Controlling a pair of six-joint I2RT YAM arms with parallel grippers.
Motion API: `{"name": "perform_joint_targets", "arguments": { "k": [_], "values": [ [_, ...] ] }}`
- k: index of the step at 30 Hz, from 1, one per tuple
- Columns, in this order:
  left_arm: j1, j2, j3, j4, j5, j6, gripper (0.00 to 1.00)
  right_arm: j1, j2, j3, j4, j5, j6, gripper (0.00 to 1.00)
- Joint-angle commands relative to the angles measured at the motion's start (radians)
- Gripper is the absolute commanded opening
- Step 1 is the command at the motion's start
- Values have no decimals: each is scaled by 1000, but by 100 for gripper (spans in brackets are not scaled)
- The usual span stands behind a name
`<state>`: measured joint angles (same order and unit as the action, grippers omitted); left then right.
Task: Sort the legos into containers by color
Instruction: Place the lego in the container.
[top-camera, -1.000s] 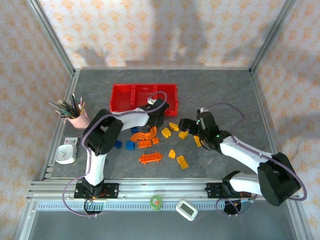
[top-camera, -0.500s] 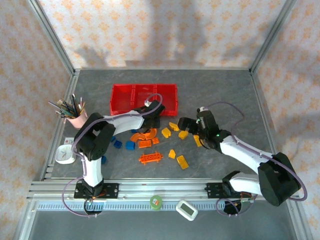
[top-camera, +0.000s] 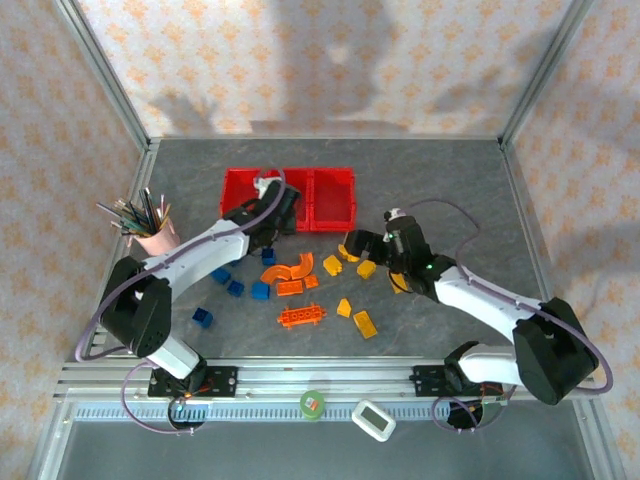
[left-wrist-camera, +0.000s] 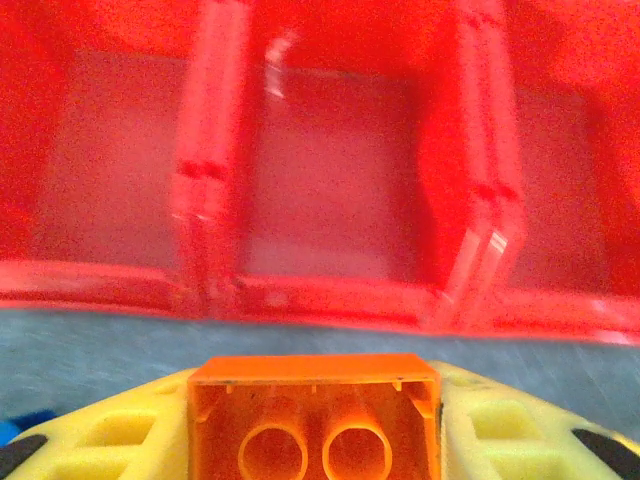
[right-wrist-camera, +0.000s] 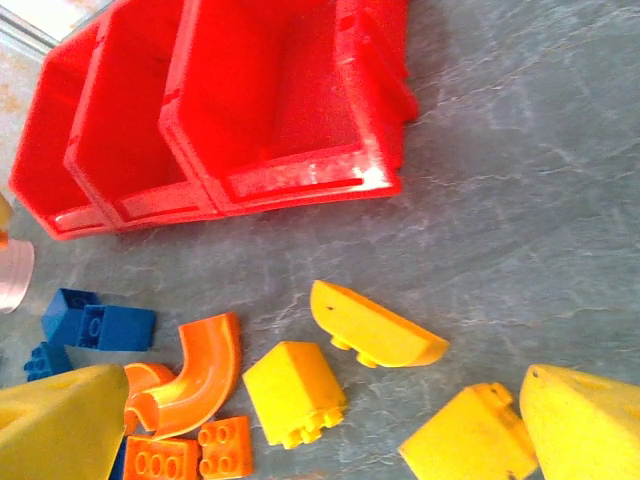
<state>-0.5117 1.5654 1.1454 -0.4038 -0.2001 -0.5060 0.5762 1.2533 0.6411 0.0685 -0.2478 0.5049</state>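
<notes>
3 red bins joined as one tray (top-camera: 335, 200) at 12 o'clock on the grey table (top-camera: 450, 180), long side parallel to the far edge. Left gripper (top-camera: 275, 215) over the tray's near wall, about where the left and middle bins meet; its load too small to tell from above. Right gripper (top-camera: 360, 245) at 5 o'clock of the tray, jaws spread wide, low over the yellow legos. Loose legos in a band at 6 o'clock of the tray: blue cubes (top-camera: 235, 288) toward 8 o'clock, orange arches (top-camera: 285, 270) and an orange holed plate (top-camera: 303, 317) in the middle, yellow wedges (top-camera: 365, 324) toward 5 o'clock. Pink pencil cup (top-camera: 155, 240) near the 9 o'clock edge, well apart from the tray. Open tabletop from 1 to 4 o'clock, out to the metal frame (top-camera: 520, 200); a narrower strip between tray and far edge.

From the left wrist: orange brick (left-wrist-camera: 315, 415), 2 round tubes of its underside facing the lens, clamped between 2 yellow fingers (left-wrist-camera: 505, 430). At 12 o'clock the tray's near wall, then the middle bin, dividers at 10 and 2 o'clock. A strip of table between brick and wall.

From the right wrist: right fingers (right-wrist-camera: 50, 425) at 7 and 5 o'clock, far apart. On the table between them a yellow block (right-wrist-camera: 295, 393), a rounded yellow piece (right-wrist-camera: 375, 325) and an orange arch. Tray at 11 o'clock, its corner just beyond the rounded piece. Open table from 1 to 3 o'clock.
</notes>
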Motion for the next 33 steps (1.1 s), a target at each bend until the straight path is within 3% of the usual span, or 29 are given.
{"name": "perform_joint_targets", "arguments": {
  "k": [1, 12, 20, 24, 33],
  "values": [
    [86, 1, 39, -5, -60, 21, 37, 34, 35, 55, 47, 18, 29, 100],
    [294, 228, 211, 74, -18, 62, 38, 67, 148, 138, 57, 52, 38, 100],
    [320, 378, 327, 36, -13, 97, 51, 67, 157, 177, 30, 71, 19, 100],
    [323, 377, 333, 34, -8, 106, 61, 67, 156, 191, 15, 71, 8, 100],
    [324, 299, 338, -12, 64, 108, 72, 62, 116, 188, -28, 97, -22, 100]
  ]
}}
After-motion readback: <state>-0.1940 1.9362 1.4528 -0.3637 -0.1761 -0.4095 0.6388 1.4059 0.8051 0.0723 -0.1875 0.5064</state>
